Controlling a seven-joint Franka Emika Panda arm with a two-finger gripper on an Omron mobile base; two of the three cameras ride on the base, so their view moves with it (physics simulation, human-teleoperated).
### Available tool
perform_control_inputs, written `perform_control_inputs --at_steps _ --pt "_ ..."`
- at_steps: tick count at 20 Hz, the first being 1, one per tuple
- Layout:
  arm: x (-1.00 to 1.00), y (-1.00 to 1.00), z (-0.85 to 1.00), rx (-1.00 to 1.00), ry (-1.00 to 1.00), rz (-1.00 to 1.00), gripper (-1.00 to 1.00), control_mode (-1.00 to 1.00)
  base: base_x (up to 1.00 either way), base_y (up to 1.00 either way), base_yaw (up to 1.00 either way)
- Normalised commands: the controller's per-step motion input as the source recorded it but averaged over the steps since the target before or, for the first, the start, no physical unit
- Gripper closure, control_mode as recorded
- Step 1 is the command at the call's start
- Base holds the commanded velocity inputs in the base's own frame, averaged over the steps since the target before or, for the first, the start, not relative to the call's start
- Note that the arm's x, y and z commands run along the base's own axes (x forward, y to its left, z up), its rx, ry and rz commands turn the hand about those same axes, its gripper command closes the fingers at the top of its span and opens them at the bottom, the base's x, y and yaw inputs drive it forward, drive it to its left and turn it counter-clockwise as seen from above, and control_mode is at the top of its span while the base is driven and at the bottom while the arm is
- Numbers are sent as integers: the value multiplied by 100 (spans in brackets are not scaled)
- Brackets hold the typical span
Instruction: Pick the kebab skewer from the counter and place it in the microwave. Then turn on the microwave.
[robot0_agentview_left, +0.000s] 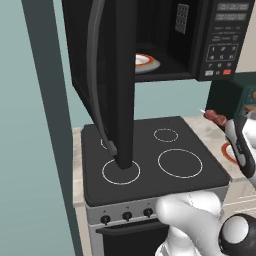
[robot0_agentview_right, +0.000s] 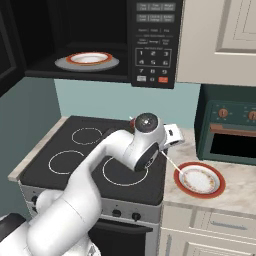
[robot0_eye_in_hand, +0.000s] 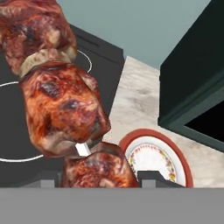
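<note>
My gripper (robot0_eye_in_hand: 98, 177) is shut on the kebab skewer (robot0_eye_in_hand: 65, 109), whose reddish-brown meat chunks rise between the two dark fingertips. It hangs in the air over the seam between the stovetop and the counter (robot0_agentview_right: 240, 192). From the left the gripper (robot0_agentview_left: 227, 125) is at the right edge with the skewer's meat (robot0_agentview_left: 215, 117) poking out to its upper left. From the right, the skewer's pale stick (robot0_agentview_right: 171, 164) slants down below the hand (robot0_agentview_right: 167, 142). Up and to the left, the black microwave (robot0_agentview_right: 155, 45) stands open, with a plate on its turntable (robot0_agentview_right: 89, 60).
The microwave door (robot0_agentview_left: 115, 75) swings far out over the black stovetop (robot0_agentview_left: 150, 155). A white red-rimmed plate (robot0_agentview_right: 199, 180) lies on the counter below the skewer. A dark green toaster oven (robot0_agentview_right: 230, 132) stands at the back right, under cream wall cabinets (robot0_agentview_right: 220, 35).
</note>
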Motion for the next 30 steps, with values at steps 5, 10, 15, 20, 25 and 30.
perform_control_inputs --at_steps 5,10,15,20,25,30 --pt "-17 52 36 0 -11 3 100 -100 0 0 0" --pt "-12 53 43 0 -11 2 100 -100 0 0 0" --pt "-4 52 50 0 -6 2 100 -100 0 0 0" --pt "0 52 53 0 -6 0 100 -100 0 0 0" --pt "4 45 51 0 -8 0 100 -100 0 0 0" --pt "16 33 44 0 -10 1 100 -100 0 0 0"
